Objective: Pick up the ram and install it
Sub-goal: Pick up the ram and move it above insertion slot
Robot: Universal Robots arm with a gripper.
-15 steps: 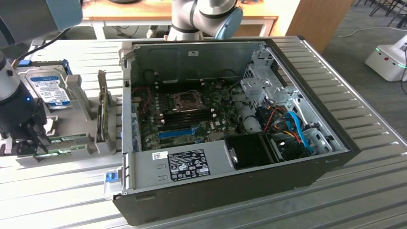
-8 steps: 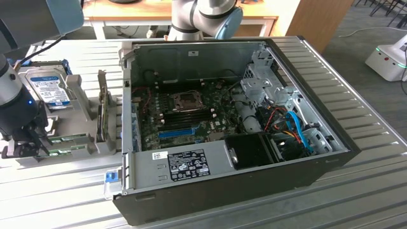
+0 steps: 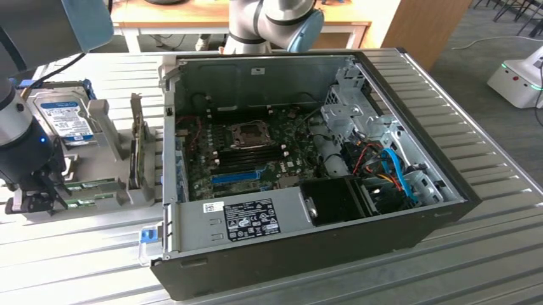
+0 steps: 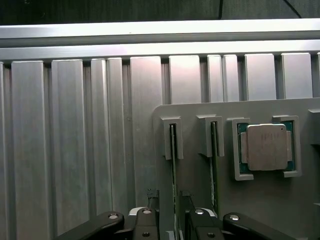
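My gripper [image 4: 169, 222] has its jaws apart, straddling the ram [image 4: 174, 170] standing on edge in the grey holder [image 4: 195, 112]. I judge it wants centring and an even, square squeeze, clear of the second stick [image 4: 214, 165] just beside.

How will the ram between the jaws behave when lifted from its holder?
The ram is a thin board standing on edge, so it is probably stiff and light, but it could crack if twisted. It sits in a narrow slot of the grey holder, so a tilted pull may bind. The open gripper straddles it.
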